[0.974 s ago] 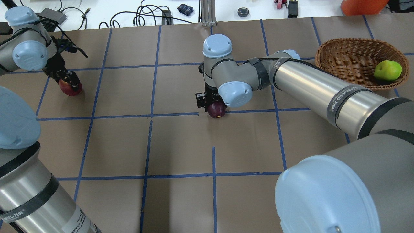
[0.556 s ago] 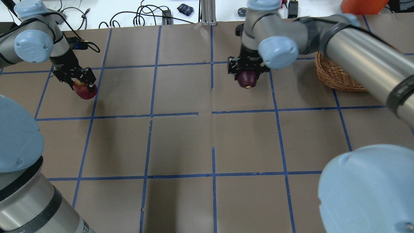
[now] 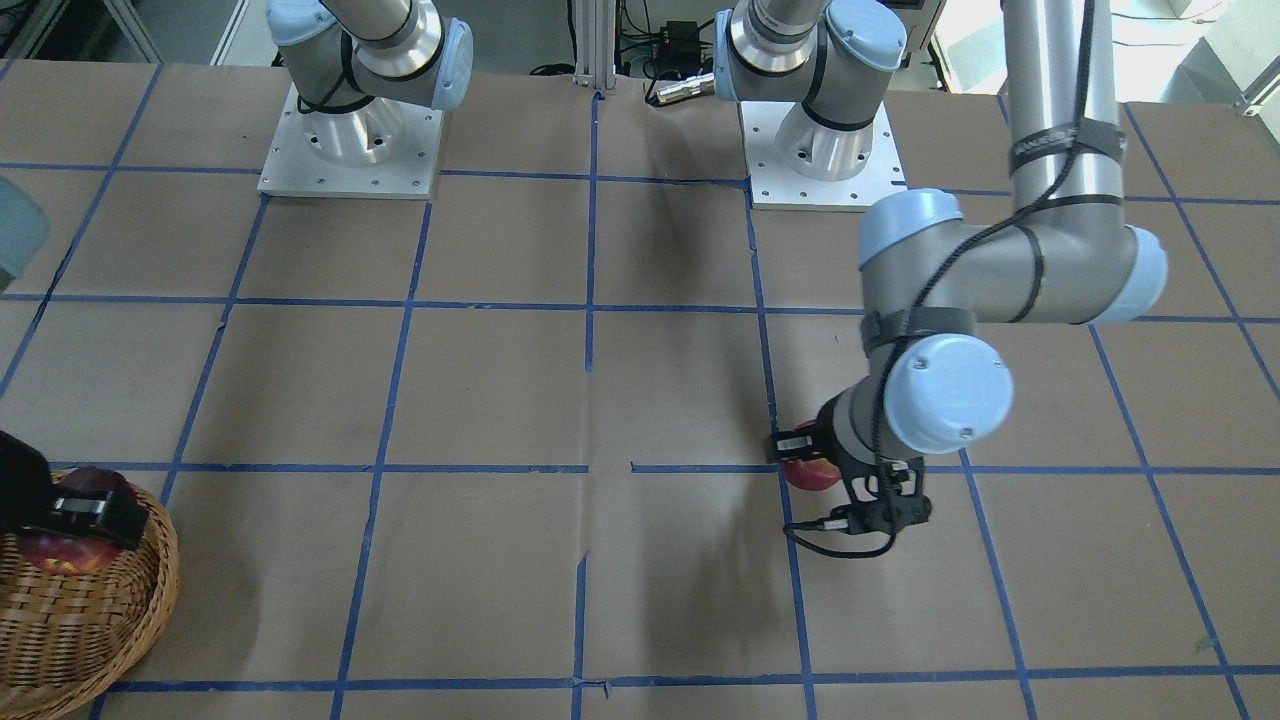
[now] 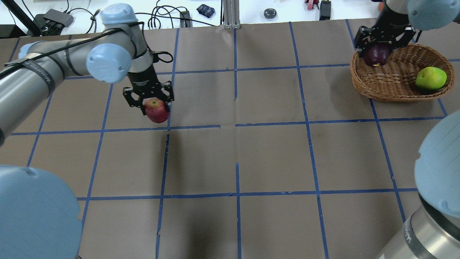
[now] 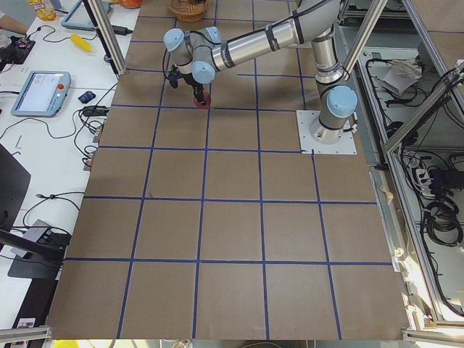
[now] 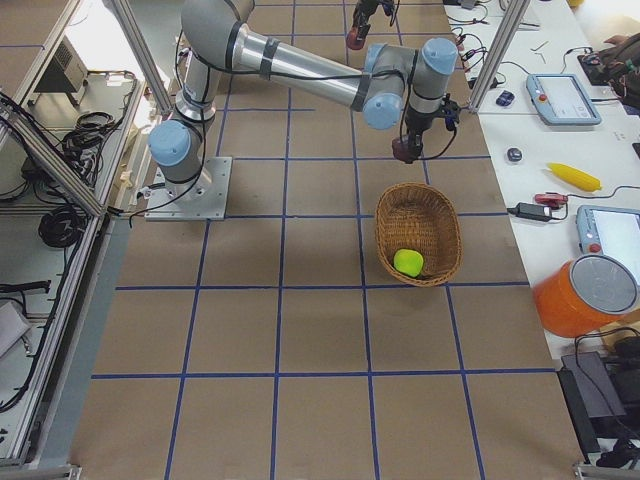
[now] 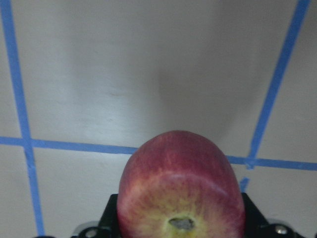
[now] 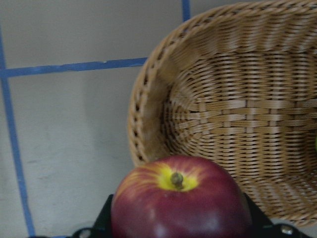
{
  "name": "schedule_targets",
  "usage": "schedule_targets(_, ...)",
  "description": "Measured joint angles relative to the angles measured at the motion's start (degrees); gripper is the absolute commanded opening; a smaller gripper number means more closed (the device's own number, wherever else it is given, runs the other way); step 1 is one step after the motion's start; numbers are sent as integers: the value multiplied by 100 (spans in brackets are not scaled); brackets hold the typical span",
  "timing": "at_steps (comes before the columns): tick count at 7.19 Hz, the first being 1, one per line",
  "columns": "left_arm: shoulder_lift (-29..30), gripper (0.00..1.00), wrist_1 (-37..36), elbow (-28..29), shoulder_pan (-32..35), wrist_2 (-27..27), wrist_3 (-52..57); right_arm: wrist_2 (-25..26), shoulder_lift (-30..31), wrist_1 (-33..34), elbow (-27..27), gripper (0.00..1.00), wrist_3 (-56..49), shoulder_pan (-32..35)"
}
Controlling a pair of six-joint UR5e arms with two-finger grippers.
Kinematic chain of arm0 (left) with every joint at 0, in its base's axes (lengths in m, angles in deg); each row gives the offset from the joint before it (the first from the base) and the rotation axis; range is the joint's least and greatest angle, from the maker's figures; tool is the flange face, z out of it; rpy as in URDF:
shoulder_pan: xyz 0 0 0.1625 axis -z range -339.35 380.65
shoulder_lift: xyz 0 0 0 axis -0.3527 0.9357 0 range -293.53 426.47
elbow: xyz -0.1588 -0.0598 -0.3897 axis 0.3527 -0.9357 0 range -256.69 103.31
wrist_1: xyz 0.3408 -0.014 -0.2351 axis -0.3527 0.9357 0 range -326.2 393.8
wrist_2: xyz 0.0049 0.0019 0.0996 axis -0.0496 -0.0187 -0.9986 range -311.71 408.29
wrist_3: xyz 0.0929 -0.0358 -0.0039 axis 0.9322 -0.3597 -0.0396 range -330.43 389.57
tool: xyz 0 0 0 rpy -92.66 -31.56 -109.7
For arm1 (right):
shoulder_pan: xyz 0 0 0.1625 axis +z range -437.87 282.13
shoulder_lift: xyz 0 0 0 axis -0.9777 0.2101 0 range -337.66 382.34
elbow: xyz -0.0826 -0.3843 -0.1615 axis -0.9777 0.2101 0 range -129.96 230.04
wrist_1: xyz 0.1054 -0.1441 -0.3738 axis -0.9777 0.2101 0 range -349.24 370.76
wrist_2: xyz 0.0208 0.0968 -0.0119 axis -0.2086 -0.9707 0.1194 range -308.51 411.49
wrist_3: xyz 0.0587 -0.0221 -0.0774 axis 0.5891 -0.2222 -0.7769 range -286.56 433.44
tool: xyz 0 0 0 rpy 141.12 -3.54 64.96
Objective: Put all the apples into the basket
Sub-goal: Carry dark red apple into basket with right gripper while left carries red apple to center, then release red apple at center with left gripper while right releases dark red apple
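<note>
Clutching red apple (image 4: 157, 111), left hand (image 4: 155, 106); right hand (image 4: 377, 49), maroon apple (image 4: 375, 57).

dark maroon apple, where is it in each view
Front-facing: dark maroon round apple at far left, at the rim of the woven tan wicker basket.
Overhead: top right, at the basket's left rim.
Exterior left: not visible.
Exterior right: top centre, past the basket's far end.
Left wrist: not in it.
Right wrist: bottom centre.
Shared landmark: the basket.
</note>
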Motion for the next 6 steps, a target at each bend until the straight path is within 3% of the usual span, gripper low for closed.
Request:
schedule_targets(1,104,16,-553,-59,516,245,-908,63,-192,224,5,23,-276,-288)
schedule_targets(2,245,16,-1080,-96,928,570,-1719,125,-414,543,8,50,-477,-466)
schedule_targets(3,381,19,-1388,-111,1300,735,-2225,226,-632,848,7,91,-693,-611)
schedule_targets(4,465,96,-1516,-113,1560,792,-2447,301,-797,1060,-1,100,-879,-727)
schedule_targets(6,514,100,-1566,-114,1746,802,-2636,359,-918,1179,-18,100,-1013,-820)
